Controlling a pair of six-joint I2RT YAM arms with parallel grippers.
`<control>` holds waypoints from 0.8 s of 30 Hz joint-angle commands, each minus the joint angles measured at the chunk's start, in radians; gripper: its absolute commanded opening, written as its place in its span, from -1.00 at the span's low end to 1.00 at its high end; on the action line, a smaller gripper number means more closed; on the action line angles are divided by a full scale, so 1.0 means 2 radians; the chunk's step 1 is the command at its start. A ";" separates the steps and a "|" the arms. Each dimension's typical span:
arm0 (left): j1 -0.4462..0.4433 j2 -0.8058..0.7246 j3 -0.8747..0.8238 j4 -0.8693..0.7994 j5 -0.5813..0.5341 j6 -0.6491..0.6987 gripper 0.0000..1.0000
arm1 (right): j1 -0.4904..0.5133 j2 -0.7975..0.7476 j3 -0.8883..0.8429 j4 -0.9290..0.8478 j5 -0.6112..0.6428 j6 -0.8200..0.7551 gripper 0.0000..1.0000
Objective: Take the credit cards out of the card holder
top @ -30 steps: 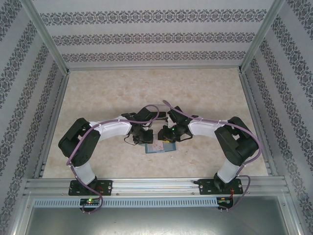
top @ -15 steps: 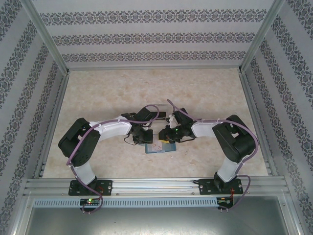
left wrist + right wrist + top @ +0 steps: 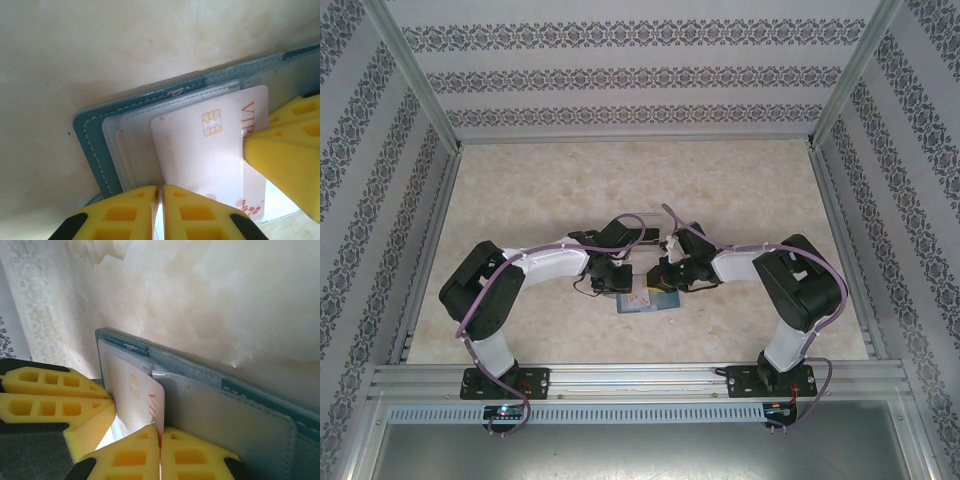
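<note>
On the marbled desk (image 3: 740, 190), frame centre, the teal card holder (image 3: 90, 140) lies open. The closed left claw (image 3: 160, 210) pins it, and the right claw (image 3: 160, 447) pinches the edge of the VIP credit card (image 3: 200, 160), which is thin, stiff and probably slippery.

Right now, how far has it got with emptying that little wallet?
Done: the card holder lies open. In hand: a white VIP card is partway out of its sleeve, pinched by the right gripper while the left gripper clamps the holder's edge. Left: pulling it free; another seems tucked behind.
</note>
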State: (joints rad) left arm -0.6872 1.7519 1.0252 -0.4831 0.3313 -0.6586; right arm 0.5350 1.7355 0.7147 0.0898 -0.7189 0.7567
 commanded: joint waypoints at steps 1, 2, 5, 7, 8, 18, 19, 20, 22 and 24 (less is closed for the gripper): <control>0.000 0.006 -0.007 -0.047 -0.044 0.013 -0.73 | -0.011 -0.017 -0.014 -0.048 0.044 -0.018 -0.86; 0.001 0.006 -0.007 -0.049 -0.046 0.014 -0.73 | -0.014 -0.022 -0.015 -0.056 0.045 -0.022 -0.86; 0.000 0.006 -0.006 -0.053 -0.051 0.017 -0.73 | -0.021 -0.040 -0.015 -0.074 0.051 -0.031 -0.86; 0.001 0.006 -0.006 -0.055 -0.054 0.019 -0.73 | -0.025 -0.050 -0.014 -0.089 0.054 -0.037 -0.86; 0.002 0.006 -0.006 -0.057 -0.056 0.020 -0.73 | -0.026 -0.057 -0.013 -0.097 0.058 -0.041 -0.86; 0.004 -0.002 0.007 -0.064 -0.060 0.040 -0.71 | -0.032 -0.132 0.008 -0.186 0.100 -0.071 -0.94; 0.004 -0.003 0.009 -0.064 -0.060 0.041 -0.71 | -0.032 -0.137 0.010 -0.192 0.101 -0.072 -0.95; 0.004 -0.005 0.011 -0.064 -0.059 0.044 -0.71 | -0.032 -0.144 0.013 -0.198 0.100 -0.073 -0.95; 0.004 -0.011 0.015 -0.062 -0.056 0.047 -0.71 | -0.032 -0.157 0.018 -0.206 0.101 -0.074 -0.97; 0.004 -0.018 0.019 -0.061 -0.055 0.049 -0.70 | -0.033 -0.171 0.025 -0.213 0.101 -0.077 -0.98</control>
State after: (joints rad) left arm -0.6861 1.7489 1.0439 -0.5373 0.2687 -0.5976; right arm 0.4793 1.4372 0.7273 -0.2729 -0.5453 0.6353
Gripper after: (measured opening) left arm 0.149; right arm 0.055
